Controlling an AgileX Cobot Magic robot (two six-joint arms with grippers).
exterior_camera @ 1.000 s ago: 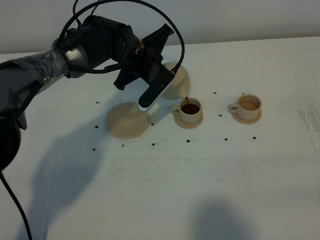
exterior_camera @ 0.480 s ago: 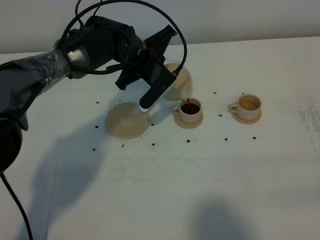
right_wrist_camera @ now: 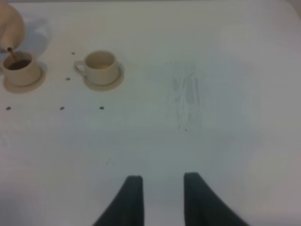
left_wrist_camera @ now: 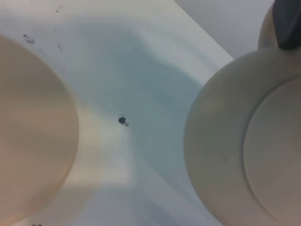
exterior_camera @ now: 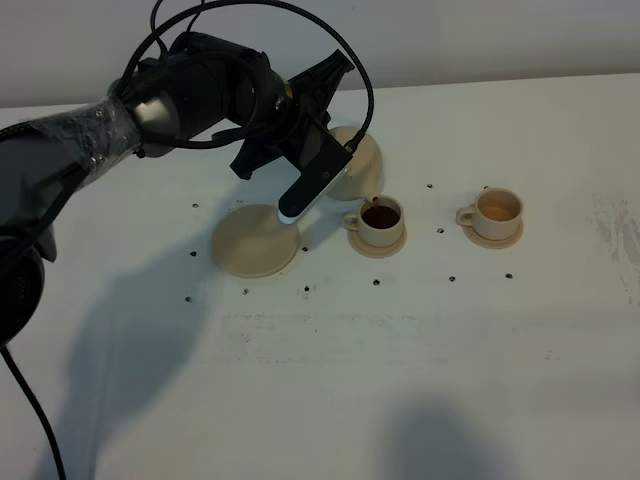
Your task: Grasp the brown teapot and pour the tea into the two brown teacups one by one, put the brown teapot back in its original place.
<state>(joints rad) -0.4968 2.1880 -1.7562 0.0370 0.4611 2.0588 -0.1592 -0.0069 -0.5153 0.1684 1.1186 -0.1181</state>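
My left gripper (exterior_camera: 335, 150) is shut on the handle of the brown teapot (exterior_camera: 352, 165), which hangs tilted with its spout over the nearer of the two brown teacups (exterior_camera: 380, 221). A thin stream of tea runs into that cup, which holds dark tea. The other teacup (exterior_camera: 493, 213) stands on its saucer to the right and shows no dark tea. The teapot's original place, a wide tan saucer (exterior_camera: 255, 241), lies bare to the left. The left wrist view shows the teapot (left_wrist_camera: 235, 141), that saucer (left_wrist_camera: 28, 132) and one dark finger (left_wrist_camera: 287, 23). My right gripper (right_wrist_camera: 162, 181) is mostly shut and holds nothing.
Small black marks dot the white table (exterior_camera: 400, 350) around the saucers. A scuffed patch (right_wrist_camera: 188, 94) lies on the table ahead of the right gripper. The left arm's cables loop above the teapot.
The left arm and teapot shifted very slightly a second ago and have held still since. Tea keeps running into the nearer cup. The right gripper has not moved.
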